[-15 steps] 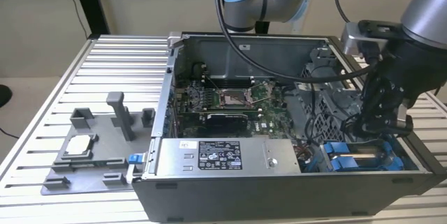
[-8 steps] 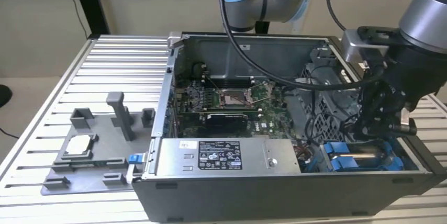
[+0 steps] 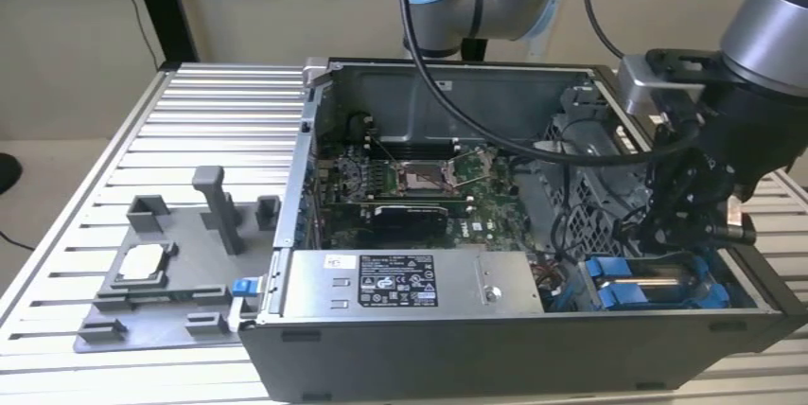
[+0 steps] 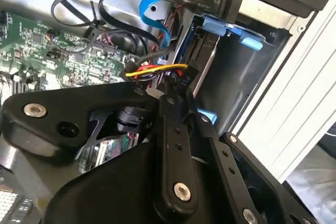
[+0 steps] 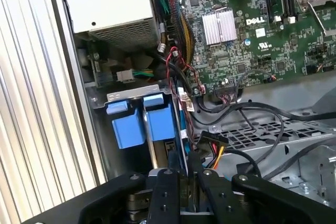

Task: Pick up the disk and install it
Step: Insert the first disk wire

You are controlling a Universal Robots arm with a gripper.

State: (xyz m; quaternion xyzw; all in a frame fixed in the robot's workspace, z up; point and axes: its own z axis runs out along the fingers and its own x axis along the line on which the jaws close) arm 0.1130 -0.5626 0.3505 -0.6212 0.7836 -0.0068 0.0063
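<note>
**Robot arm [image 3: 770, 36] works beside the drive bay of an open computer case [image 3: 505, 348], which lies on its side on a slatted metal surface [image 3: 189, 121].**

At the lower left of the exterior view, a grey plastic fixture [image 3: 165, 315] sits on the surface. A small silver chip [image 3: 142, 263] lies flat in one of its pockets, well apart from the arm.

The case stands just beside the fixture. A large silver box [image 3: 392, 282] with a black-and-white label rests along the case's near edge, at lower centre of the frame. Behind the box, the green motherboard [image 3: 417, 178] covers the case floor. Black cables [image 3: 543, 149] sag from the arm across the board.

At the lower right of the frame, the disk [image 3: 657, 285] stands in the drive bay at the corner of the case, near the silver box. It shows as silver between bright blue carrier sides. The black pincer [image 3: 667, 233] hangs just behind it, near the height of the case's top.

In the first wrist view, the pincer [image 5: 186, 178] has its two fingers [image 5: 165, 184] set close together near a thin slab. The slab runs toward two blue tabs [image 5: 144, 121] at the end of the bay, and the pincer appears shut beside the disk. A bundle of red, yellow and black wires [image 5: 216, 153] lies just beside one finger.

In the second wrist view, those wires [image 4: 157, 70] end in a black plug right above the fingertips. A blue corner of the carrier shows beside them.
</note>
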